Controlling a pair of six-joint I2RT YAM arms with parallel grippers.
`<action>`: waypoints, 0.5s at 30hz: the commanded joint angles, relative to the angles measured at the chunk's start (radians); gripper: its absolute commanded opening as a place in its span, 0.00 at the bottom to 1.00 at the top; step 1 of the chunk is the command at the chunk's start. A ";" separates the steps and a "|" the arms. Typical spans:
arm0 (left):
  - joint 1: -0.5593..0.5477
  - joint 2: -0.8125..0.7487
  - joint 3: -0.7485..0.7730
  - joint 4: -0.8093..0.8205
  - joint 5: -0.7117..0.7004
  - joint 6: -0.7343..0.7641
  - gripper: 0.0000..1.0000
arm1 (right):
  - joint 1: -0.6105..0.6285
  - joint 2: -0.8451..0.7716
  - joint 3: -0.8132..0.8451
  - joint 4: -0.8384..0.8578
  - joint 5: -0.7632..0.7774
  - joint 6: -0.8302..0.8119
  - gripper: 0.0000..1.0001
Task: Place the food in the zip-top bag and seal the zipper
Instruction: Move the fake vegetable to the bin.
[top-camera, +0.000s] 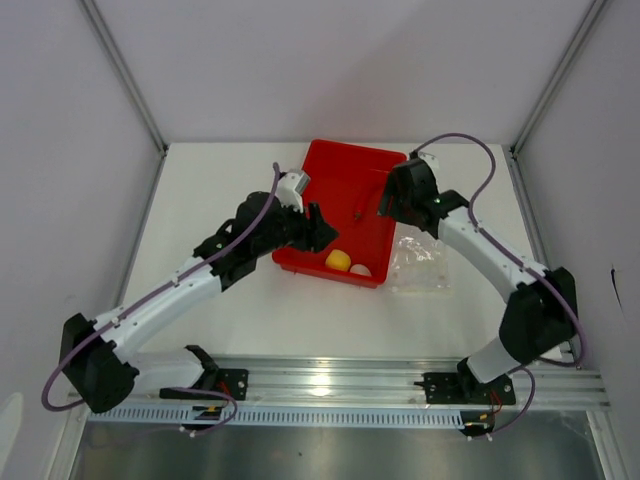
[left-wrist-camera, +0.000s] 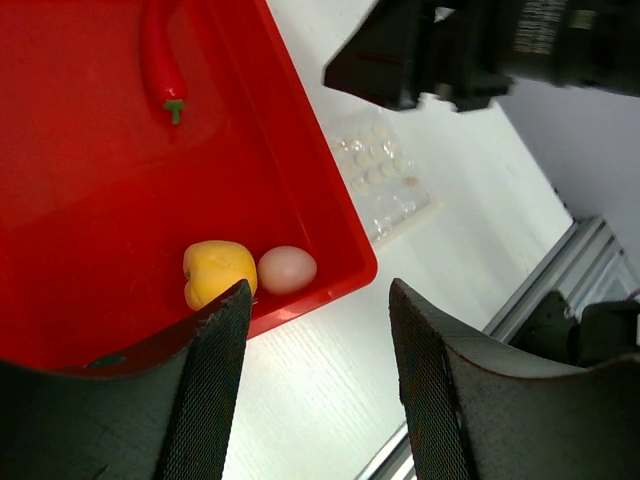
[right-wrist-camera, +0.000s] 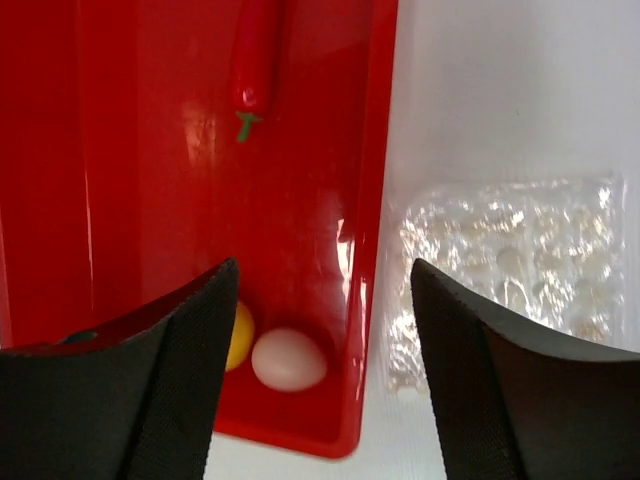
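Foods sit in the red tray (top-camera: 338, 172): yellow fruit (left-wrist-camera: 217, 272) beside pale ball (left-wrist-camera: 287, 269) at the near corner, chili (left-wrist-camera: 160, 55) farther back. Your left gripper (left-wrist-camera: 318, 390) and right gripper (right-wrist-camera: 322, 370) hover above, jaws spread; zip-top bag (right-wrist-camera: 510, 260) lies alongside.

Glossy red plastic tray (right-wrist-camera: 130, 150), crinkly clr plastic bag (right-wrist-camera: 510, 260), smooth egg (right-wrist-camera: 288, 360).

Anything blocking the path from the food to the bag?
Only the side wall of the red tray: yellow fruit, egg and chili lie inside it, the bag lies flat just outside. Nothing sits on the bag; its mouth can't be made out.
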 joint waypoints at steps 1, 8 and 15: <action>-0.008 -0.086 -0.041 0.004 -0.090 -0.053 0.61 | -0.052 0.121 0.131 0.150 -0.072 -0.059 0.70; -0.012 -0.183 -0.115 0.051 -0.076 -0.084 0.61 | -0.069 0.432 0.388 0.200 -0.140 -0.085 0.66; -0.011 -0.209 -0.152 0.065 -0.042 -0.079 0.61 | -0.063 0.684 0.629 0.147 -0.126 -0.077 0.62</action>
